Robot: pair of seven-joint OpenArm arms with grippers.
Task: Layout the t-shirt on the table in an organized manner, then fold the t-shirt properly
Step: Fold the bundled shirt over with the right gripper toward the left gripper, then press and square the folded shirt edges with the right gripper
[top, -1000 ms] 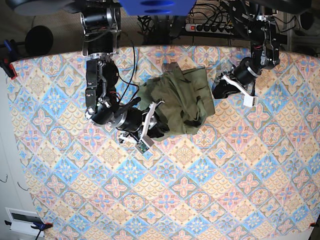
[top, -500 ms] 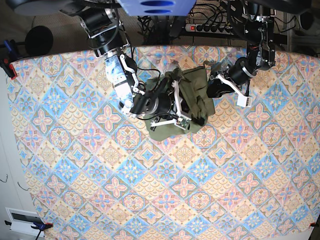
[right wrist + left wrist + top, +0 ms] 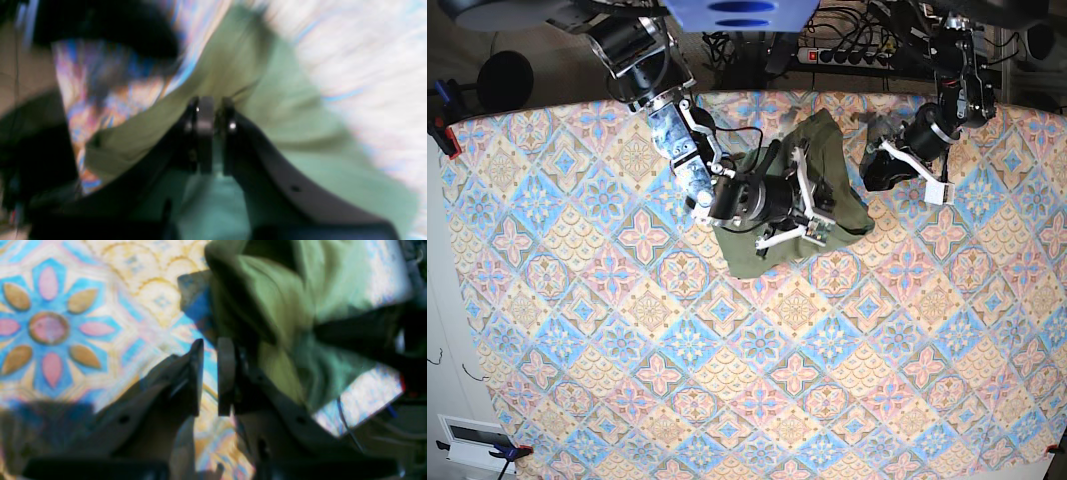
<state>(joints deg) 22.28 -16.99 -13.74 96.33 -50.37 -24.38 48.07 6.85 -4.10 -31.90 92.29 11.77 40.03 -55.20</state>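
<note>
Right now the right gripper (image 3: 213, 133) is clamped on the crumpled olive-green cotton t-shirt (image 3: 822, 175), which lies bunched on the tile-patterned counter (image 3: 627, 380). Beside the shirt's edge, the left gripper (image 3: 210, 376) is nearly together, holding nothing.

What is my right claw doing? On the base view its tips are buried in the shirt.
Observer: The right wrist view shows the right claw closed, with a fold of the t-shirt apparently pinched between its tips.
Operator: And the left claw, by the shirt's far edge?
Observer: In the left wrist view the left claw is all but closed and empty; the patterned table shows through the slit.
Operator: Is it touching the cloth?
Observer: The shirt lies right beside one of its tips, but the picture is too blurred to tell whether they touch.
</note>
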